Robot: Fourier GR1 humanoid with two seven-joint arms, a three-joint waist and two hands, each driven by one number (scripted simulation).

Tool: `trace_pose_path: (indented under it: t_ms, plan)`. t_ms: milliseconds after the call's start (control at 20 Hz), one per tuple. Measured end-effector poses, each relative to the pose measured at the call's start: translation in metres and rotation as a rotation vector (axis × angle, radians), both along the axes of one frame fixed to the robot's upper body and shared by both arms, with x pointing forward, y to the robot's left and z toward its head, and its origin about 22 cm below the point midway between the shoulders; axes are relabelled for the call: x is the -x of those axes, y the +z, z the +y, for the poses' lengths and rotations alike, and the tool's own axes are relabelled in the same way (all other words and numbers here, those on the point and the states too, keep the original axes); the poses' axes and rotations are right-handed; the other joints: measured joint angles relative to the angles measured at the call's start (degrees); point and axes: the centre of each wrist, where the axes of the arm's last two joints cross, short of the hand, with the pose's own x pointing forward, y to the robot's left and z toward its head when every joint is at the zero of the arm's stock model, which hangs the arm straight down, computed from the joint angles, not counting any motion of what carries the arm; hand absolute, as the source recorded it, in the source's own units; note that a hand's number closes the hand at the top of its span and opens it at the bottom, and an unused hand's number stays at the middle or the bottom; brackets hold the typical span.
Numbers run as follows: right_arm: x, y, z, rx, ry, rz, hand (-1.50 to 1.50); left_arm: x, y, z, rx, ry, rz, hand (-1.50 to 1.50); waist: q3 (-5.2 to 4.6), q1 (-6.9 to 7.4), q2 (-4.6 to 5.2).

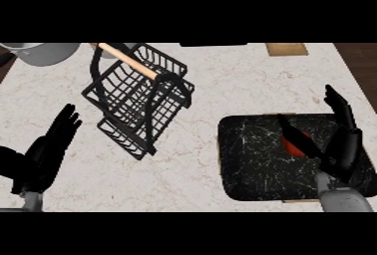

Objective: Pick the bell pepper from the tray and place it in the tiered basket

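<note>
Pepper (293, 147) shows red on the tray (250, 169), between the spread thumb and fingers of the right robot hand (342, 152); left robot hand (43, 153) rests open, lower left.

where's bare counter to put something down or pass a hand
Bare counter lies between the basket and the tray, and above the tray right of the basket. Crowded: the tray, where the right hand is over the pepper, and the lower left by the left hand.
</note>
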Motion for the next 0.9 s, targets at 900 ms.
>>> trace_pose_path:
  t_ms: [900]
  plan:
    - [0.060, 0.030, 0.002, 0.520, -0.047, 0.820, -1.50, -0.010, 0.005, -0.006, 0.008, -0.030, 0.031, 0.00, -0.51, 1.75, -0.11]
